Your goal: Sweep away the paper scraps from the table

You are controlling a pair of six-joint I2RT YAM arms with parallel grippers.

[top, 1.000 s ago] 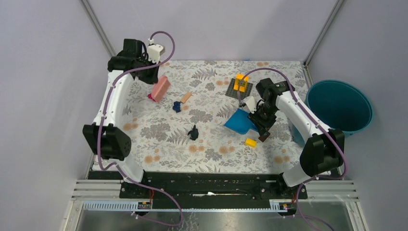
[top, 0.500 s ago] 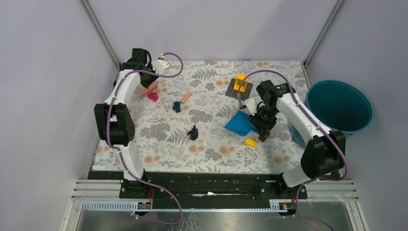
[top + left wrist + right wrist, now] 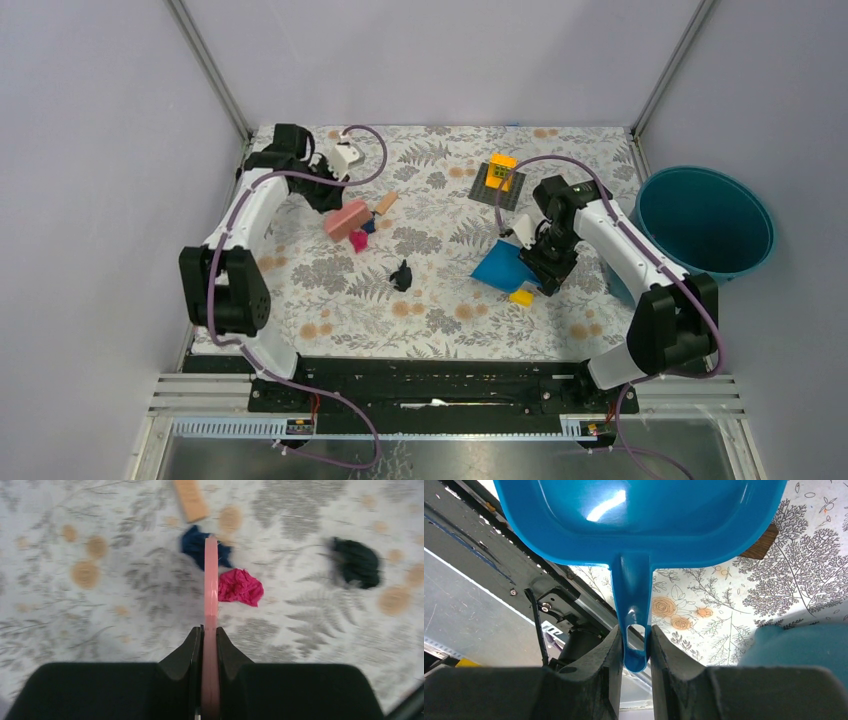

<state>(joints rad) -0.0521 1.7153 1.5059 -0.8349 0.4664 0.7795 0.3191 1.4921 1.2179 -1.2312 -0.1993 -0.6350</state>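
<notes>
Progress looks slight to me: three paper scraps are in sight and all of them lie loose on the bench (image 3: 300, 290), none in the pan and none that I can see in the bin.

My left pincer (image 3: 210, 630) is clamped tight on a thin pink board (image 3: 211, 580), held on edge as a scraper. The magenta wad (image 3: 240, 586) sits against the board's face, at about 9 o'clock from the bench's middle in the overhead view. The dark blue wad (image 3: 197, 542) lies at the board's far tip, apparently touching it. A wooden block (image 3: 190, 500) rests just beyond that, at 12 o'clock from the wads. The black wad (image 3: 401, 275) is apart from the pair, at about 7 o'clock from the middle.

My right pincer (image 3: 634, 630) grips the handle of a blue dustpan (image 3: 503, 266), which is at about 4 o'clock. What I can see of its inside is bare. A yellow block (image 3: 520, 297) lies just beside its near edge. The teal bucket (image 3: 705, 220) stands off the bench at 3 o'clock.

I judge the gathering has only begun. All three wads need pushing toward the pan, then tipping into the bucket, while the hard blocks are kept out of the sweep.
</notes>
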